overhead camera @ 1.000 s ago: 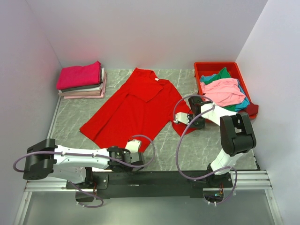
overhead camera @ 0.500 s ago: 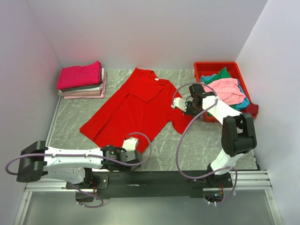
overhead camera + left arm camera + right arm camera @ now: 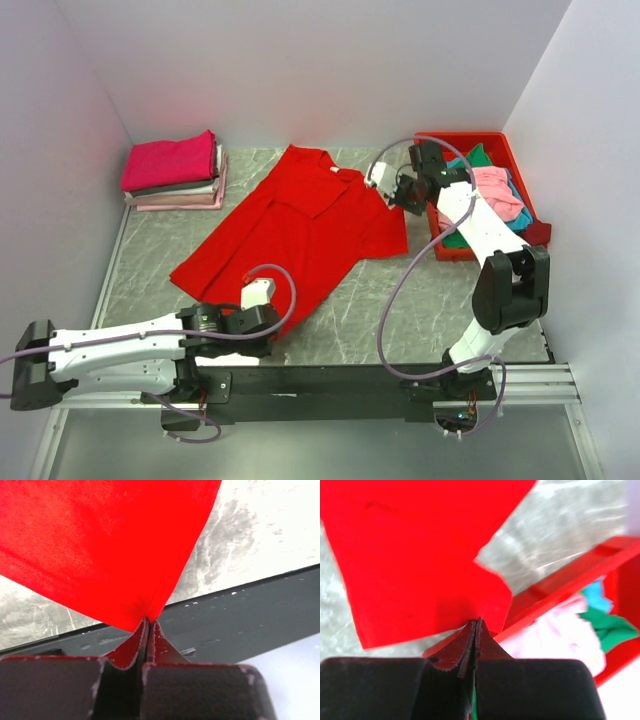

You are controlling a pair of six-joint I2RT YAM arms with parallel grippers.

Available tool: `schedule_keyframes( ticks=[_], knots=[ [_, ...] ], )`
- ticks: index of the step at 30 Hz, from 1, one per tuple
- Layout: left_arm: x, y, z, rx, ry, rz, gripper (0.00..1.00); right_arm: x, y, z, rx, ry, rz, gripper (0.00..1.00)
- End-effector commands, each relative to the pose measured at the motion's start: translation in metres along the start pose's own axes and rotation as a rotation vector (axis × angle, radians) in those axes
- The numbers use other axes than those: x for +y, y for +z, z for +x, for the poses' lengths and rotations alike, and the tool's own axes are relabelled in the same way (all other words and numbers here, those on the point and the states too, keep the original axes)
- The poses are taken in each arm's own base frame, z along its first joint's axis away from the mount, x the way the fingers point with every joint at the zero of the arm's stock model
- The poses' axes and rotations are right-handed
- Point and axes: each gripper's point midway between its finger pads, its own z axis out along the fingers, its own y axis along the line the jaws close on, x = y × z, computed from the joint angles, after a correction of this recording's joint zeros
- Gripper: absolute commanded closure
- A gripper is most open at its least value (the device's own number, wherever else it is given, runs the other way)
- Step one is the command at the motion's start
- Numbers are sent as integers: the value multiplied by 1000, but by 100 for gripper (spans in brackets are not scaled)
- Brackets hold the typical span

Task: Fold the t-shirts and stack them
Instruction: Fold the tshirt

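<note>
A large bright red t-shirt (image 3: pixel 295 230) lies spread on the marble table. My left gripper (image 3: pixel 262 312) is shut on its near hem corner (image 3: pixel 148 611) at the table's front edge. My right gripper (image 3: pixel 397 190) is shut on the right sleeve edge (image 3: pixel 477 615), held up beside the red bin. A stack of folded shirts (image 3: pixel 175 170), magenta on top, with grey, white and pink below, sits at the back left. Pink (image 3: pixel 495 193), green and teal shirts lie crumpled in the bin, also seen in the right wrist view (image 3: pixel 560 640).
The red plastic bin (image 3: pixel 455 143) stands at the back right, its rim (image 3: pixel 580 567) close to my right gripper. White walls enclose the table on three sides. The black mounting rail (image 3: pixel 240 615) runs along the front edge.
My right gripper has carried the sleeve from the table's right middle up and back toward the bin's left rim. My left gripper has lifted the hem corner a little.
</note>
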Motion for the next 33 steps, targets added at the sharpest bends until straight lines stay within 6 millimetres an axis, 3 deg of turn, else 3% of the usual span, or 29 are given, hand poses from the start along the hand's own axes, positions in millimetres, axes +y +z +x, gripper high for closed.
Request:
schedule_keyframes(
  ticks=[1,9,13,19,23,33],
  knots=[
    [-5,-4,4,29,-50,52,99,-24,-11,-38,-96,30,48,100],
    [-10,5,16,90,-49,76,99,-43,-7,-91,-167,35,83,100],
    [-8,9,20,96,-86,68,99,-70,-13,-114,-214,73,152,100],
    [-2,6,16,58,-194,76,99,-93,-8,-133,-248,113,191,100],
    [-1,3,13,35,-285,132,99,-97,1,-146,-266,124,203,100],
    [-8,10,16,38,-445,244,99,-118,4,-178,-343,170,262,100]
  ],
)
